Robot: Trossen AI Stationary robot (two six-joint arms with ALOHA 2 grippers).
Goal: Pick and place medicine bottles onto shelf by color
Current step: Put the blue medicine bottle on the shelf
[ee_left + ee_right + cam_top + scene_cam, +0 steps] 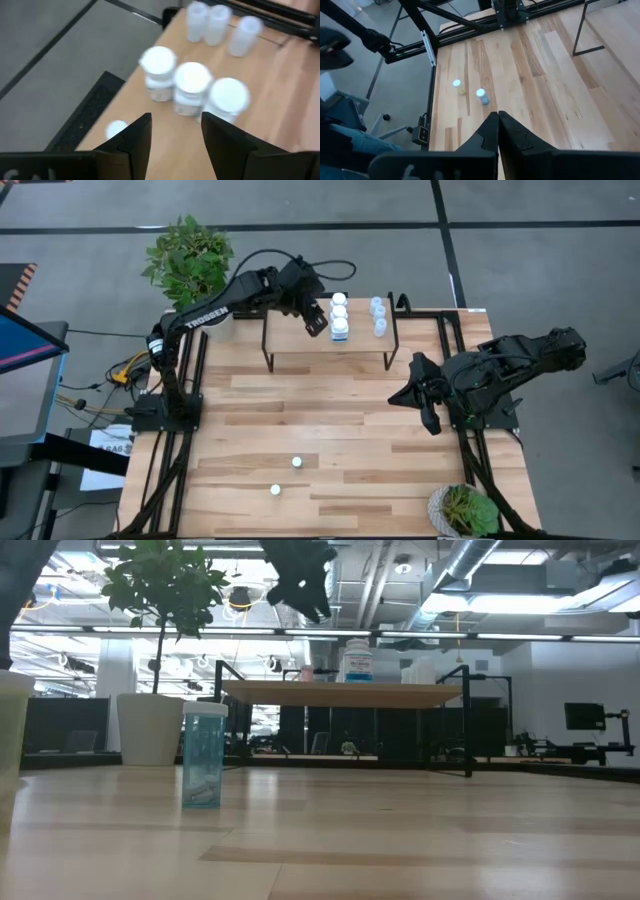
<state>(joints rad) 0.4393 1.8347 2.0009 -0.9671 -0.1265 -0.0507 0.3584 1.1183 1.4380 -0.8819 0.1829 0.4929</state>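
The shelf [300, 340] stands at the table's far side. Three chunky white bottles [340, 315] and three pale blue bottles [379, 316] stand upright in rows on its top; both rows also show in the left wrist view, the white bottles [191, 85] and the pale blue ones [217, 22]. A small white-topped bottle [116, 129] stands near the shelf's edge. My left gripper [318, 320] hovers open and empty above the shelf, just left of the white row [172, 135]. Two small bottles [297, 462] [275, 490] stand on the table near its front. My right gripper [425, 405] is shut and empty at the table's right.
A potted plant [190, 260] stands on the table's far left corner, and another [465, 510] at the near right corner. Black frame rails [170, 470] run along the table's left and right sides. Bare wood [330, 420] lies between the shelf and the two loose bottles.
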